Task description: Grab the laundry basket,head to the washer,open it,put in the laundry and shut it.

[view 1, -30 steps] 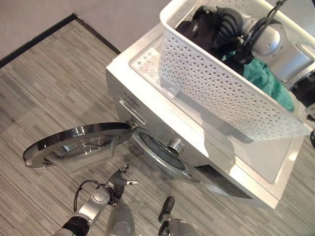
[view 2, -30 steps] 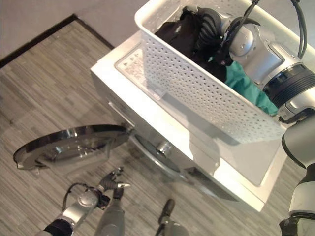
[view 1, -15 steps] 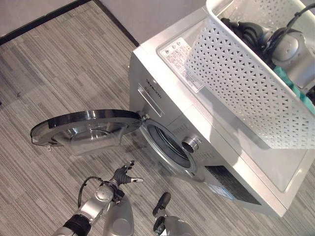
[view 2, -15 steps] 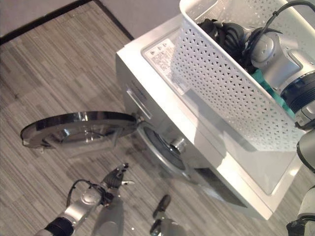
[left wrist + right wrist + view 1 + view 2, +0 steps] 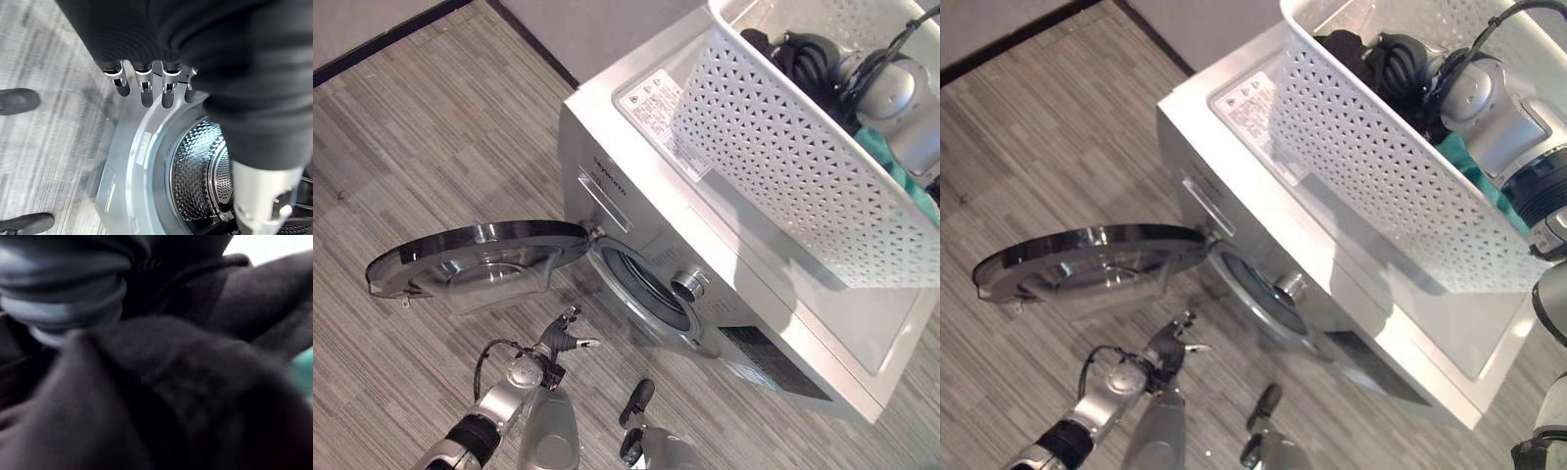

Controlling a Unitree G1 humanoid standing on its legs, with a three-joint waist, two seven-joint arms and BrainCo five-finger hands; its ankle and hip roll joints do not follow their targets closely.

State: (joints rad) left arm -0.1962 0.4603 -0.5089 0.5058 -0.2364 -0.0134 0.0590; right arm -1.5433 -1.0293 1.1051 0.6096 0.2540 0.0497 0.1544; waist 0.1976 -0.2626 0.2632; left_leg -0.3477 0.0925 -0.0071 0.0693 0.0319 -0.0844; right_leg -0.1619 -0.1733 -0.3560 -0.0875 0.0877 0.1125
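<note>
Laundry (image 5: 1351, 54) in basket (image 5: 1381, 166) looking soft, limp; I'm reaching my right hand (image 5: 1400, 69) in, grip hidden.

2 head eyes above washer (image 5: 705, 245); 2 close wrist views.

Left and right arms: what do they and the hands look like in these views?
Both arms are silver-grey metal. The left hand has silver fingers with dark tips below a dark ribbed cover; a thin black cable loops by its wrist. The right hand shows its dark ribbed cover, with a rounded silver-grey joint behind it, a black band further up the arm and black cables along the arm.
</note>
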